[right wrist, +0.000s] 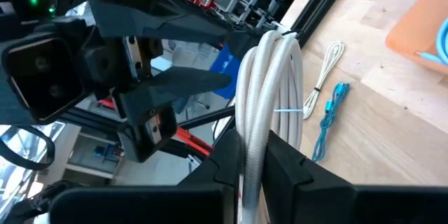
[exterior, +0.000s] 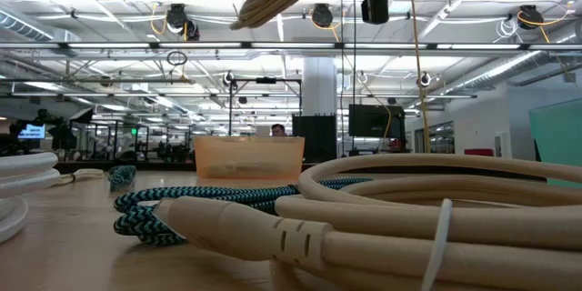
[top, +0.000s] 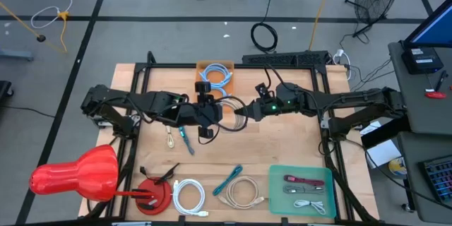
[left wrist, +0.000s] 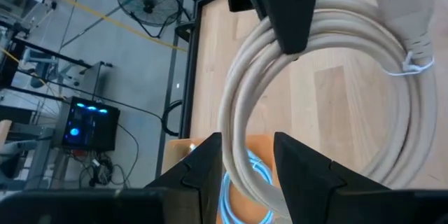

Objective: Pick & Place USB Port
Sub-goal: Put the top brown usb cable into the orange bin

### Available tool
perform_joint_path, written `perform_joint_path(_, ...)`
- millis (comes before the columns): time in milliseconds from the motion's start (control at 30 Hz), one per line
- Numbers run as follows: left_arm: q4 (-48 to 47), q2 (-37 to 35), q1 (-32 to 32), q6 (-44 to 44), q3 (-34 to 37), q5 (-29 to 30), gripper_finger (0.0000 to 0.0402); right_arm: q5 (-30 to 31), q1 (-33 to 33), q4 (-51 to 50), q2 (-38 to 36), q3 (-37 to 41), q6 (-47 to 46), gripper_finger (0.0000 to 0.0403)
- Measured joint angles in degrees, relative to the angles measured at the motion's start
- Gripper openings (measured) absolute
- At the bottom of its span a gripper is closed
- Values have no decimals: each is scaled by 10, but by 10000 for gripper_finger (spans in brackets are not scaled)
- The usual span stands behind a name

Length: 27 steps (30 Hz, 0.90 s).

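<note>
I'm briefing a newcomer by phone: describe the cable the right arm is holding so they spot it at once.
Look at the middle of the wooden table, just in front of the orange bin. There the cream cable coil hangs in the air, gripped by the right claw; every other cable lies flat, untouched.

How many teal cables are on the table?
2: one teal cable beside a thin white cable left of centre; the second teal cable beside the beige coil near the front. Arms may hide more.
</note>
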<state>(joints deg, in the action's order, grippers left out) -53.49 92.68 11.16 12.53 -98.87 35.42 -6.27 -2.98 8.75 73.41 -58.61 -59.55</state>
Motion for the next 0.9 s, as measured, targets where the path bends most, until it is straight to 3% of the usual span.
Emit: perform_joint_path(900, 8, 13, -70, 30, 0, -44, 134, 1, 0, 34, 0, 0, 2, 23)
